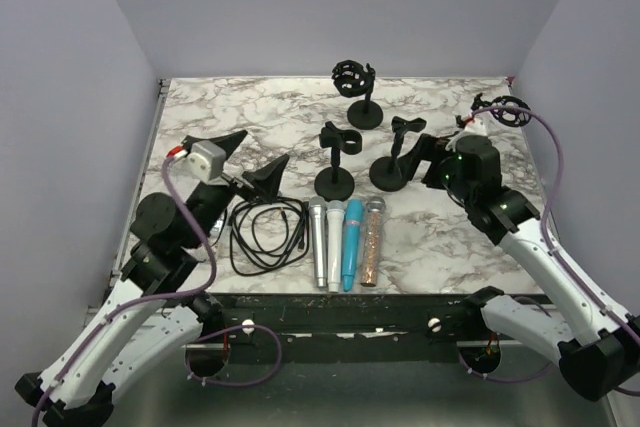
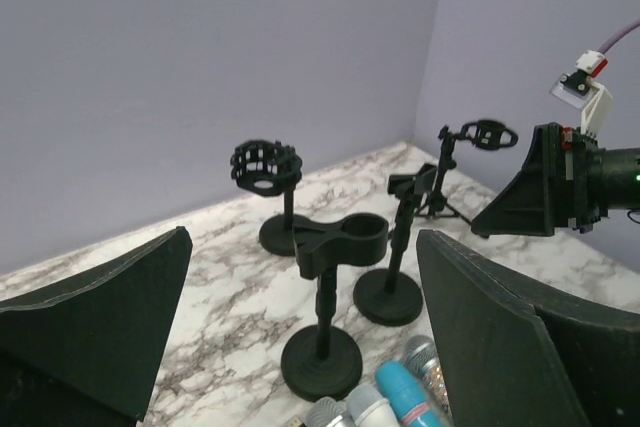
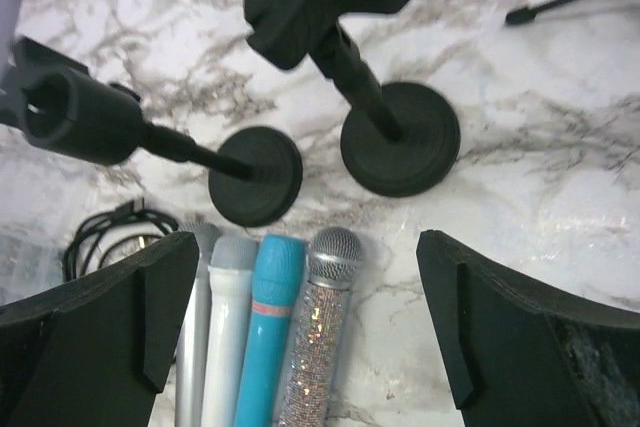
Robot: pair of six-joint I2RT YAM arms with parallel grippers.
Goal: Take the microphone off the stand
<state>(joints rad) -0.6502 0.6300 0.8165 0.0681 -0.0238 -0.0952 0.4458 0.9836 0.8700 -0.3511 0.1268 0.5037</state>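
Note:
Several microphones lie side by side on the marble table: silver (image 1: 318, 242), white (image 1: 335, 242), blue (image 1: 351, 242) and glitter (image 1: 372, 242). None sits in a stand. The black clip stand (image 1: 335, 162) and a second one (image 1: 392, 169) behind them are empty. My left gripper (image 1: 250, 159) is open and empty, left of the stands; its wrist view shows the near stand (image 2: 325, 347) ahead between its fingers. My right gripper (image 1: 425, 159) is open and empty, just right of the second stand. Its wrist view looks down on the glitter microphone (image 3: 320, 347) and the blue one (image 3: 265, 327).
A shock-mount stand (image 1: 356, 87) stands at the back middle and a small tripod stand (image 1: 503, 112) at the back right. A coiled black cable (image 1: 265, 232) lies left of the microphones. Grey walls close in the table on three sides.

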